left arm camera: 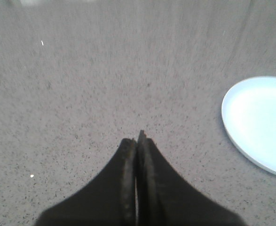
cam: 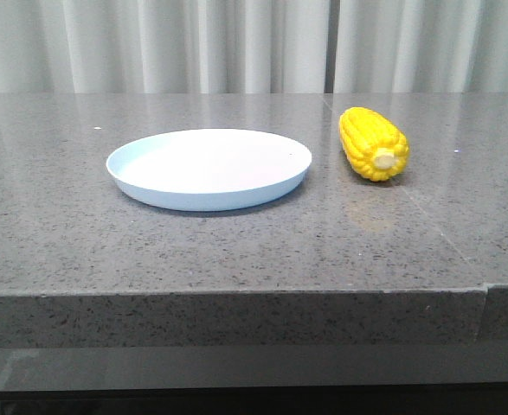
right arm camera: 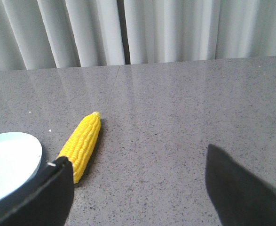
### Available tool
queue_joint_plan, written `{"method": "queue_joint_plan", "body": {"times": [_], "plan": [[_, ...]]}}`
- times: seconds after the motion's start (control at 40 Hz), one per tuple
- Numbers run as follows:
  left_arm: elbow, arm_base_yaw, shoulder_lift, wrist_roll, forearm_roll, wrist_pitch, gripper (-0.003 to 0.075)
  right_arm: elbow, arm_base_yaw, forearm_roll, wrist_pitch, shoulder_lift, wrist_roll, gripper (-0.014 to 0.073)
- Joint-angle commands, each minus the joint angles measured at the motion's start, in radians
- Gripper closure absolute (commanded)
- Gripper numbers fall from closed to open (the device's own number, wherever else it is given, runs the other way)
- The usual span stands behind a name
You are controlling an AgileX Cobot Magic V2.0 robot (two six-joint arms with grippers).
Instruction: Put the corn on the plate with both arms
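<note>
Grey stone tabletop (cam: 80, 251). Plate (cam: 208, 169): mid-depth, empty. Corn (cam: 373, 143): just beside plate, nearer right edge, cut end forward; likely light, stiff, slippery; grip mid-cob across. Left gripper (left arm camera: 137, 143): fingers pressed together. Right gripper (right arm camera: 138, 181): spread wide.

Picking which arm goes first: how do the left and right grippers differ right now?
The left gripper has its fingers pressed together; the right gripper has its fingers spread wide. The left gripper has only the plate in its wrist view; the right gripper faces the corn, with the plate at the view's edge. Both hold nothing, and both are above the grey stone table.
</note>
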Motion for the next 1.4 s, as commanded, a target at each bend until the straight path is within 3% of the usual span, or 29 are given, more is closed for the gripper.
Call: {"method": "queue_joint_plan", "body": {"times": [0.0, 0.3, 0.45, 1.07, 1.38], "plan": [[0.064, -0.002, -0.135, -0.005, 0.004, -0.148, 0.0741, -0.034, -0.006, 0.002, -0.075, 0.012, -0.007, -0.0009], [0.238, -0.002, -0.506, -0.005, 0.044, -0.157, 0.0741, -0.034, -0.006, 0.002, -0.075, 0.012, -0.007, -0.0009], [0.265, -0.002, -0.600, -0.005, 0.044, -0.157, 0.0741, -0.034, -0.006, 0.002, -0.075, 0.012, -0.007, -0.0009], [0.266, -0.002, -0.611, -0.005, 0.044, -0.157, 0.0741, -0.036, -0.006, 0.003, -0.103, 0.022, -0.007, -0.0009], [0.266, -0.002, -0.611, -0.005, 0.044, -0.157, 0.0741, -0.211, -0.006, 0.019, -0.013, 0.332, -0.007, -0.0009]]}}
